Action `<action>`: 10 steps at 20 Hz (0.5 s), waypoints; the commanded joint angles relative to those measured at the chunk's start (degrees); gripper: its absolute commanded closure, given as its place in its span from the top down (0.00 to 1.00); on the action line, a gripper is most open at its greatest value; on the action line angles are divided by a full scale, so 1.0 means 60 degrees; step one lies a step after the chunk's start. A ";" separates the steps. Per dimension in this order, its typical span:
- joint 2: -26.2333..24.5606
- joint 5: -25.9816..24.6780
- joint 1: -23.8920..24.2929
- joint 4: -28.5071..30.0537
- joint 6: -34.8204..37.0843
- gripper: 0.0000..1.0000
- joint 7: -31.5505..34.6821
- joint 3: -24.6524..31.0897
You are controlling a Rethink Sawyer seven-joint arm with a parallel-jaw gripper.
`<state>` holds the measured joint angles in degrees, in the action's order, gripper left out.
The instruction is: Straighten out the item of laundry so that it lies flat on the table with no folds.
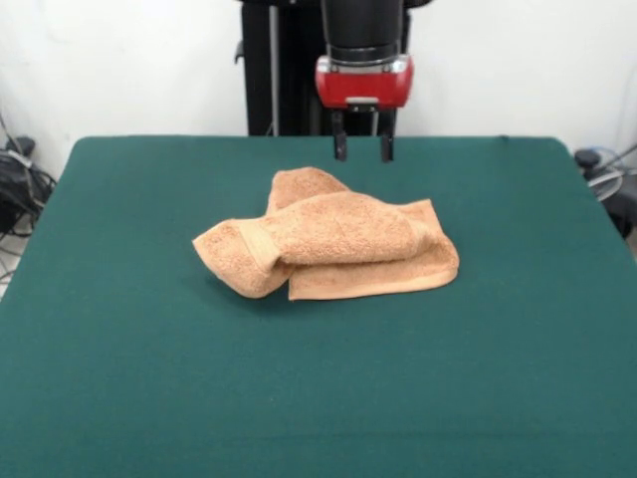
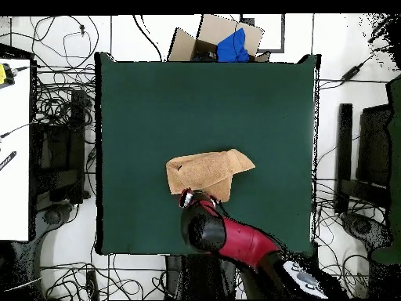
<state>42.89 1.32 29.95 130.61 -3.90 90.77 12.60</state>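
The light-orange terry towel (image 1: 333, 244) lies crumpled and folded over itself near the middle of the dark green table (image 1: 149, 358). Its layers are stacked, with a rolled flap at the front left. In the overhead view the towel (image 2: 207, 171) is a folded wedge on the table (image 2: 157, 102). My gripper (image 1: 362, 149) hangs open and empty above the towel's far edge, not touching it. In the overhead view the gripper (image 2: 196, 200) sits at the towel's edge nearest the robot, largely covered by the red arm (image 2: 235, 239).
A cardboard box with blue cloth (image 2: 223, 41) stands beyond the table's far edge in the overhead view. Cables and equipment (image 2: 55, 133) lie on the floor on both sides. The black pedestal (image 1: 274, 65) stands behind the table.
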 commanded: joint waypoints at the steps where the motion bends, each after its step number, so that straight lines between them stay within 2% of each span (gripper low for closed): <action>1: -0.0344 0.0027 0.0287 -0.0619 -0.0812 1.00 0.2190 0.0566; 10: -0.0482 0.0291 0.0354 -0.0844 -0.0829 1.00 0.2236 0.0424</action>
<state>42.23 1.32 32.29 130.11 -5.60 90.77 12.60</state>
